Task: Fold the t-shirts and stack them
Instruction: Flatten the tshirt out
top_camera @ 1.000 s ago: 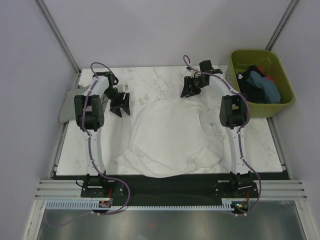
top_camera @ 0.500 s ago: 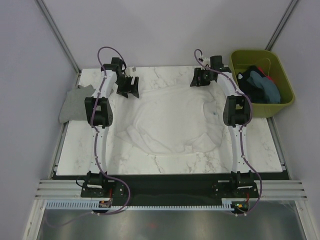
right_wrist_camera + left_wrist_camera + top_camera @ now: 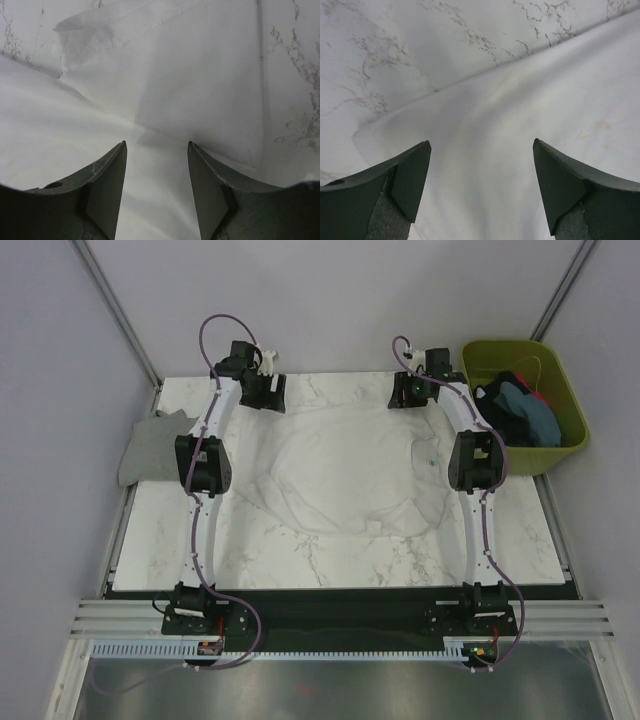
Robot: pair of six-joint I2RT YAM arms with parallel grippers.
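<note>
The large white t-shirt (image 3: 345, 470) lies spread on the marble table, its small blue neck mark (image 3: 433, 460) on the right side. My left gripper (image 3: 262, 392) is at the shirt's far left edge, my right gripper (image 3: 410, 392) at its far right edge. In the left wrist view my gripper (image 3: 480, 145) is open above white cloth (image 3: 520, 125). In the right wrist view my gripper (image 3: 156, 142) is open over a hemmed fold of the shirt (image 3: 165, 75). A grey t-shirt (image 3: 150, 445) hangs over the table's left edge. Blue-teal and dark shirts (image 3: 515, 410) lie in the bin.
The olive-green plastic bin (image 3: 560, 455) stands on the table's far right corner. Bare marble (image 3: 330, 560) shows between the shirt and the near edge. Grey walls and metal posts close in the far side.
Both arms reached toward the far edge, pulling the white shirt away from the near edge and spreading it flatter. The grey shirt and the bin have not moved.
</note>
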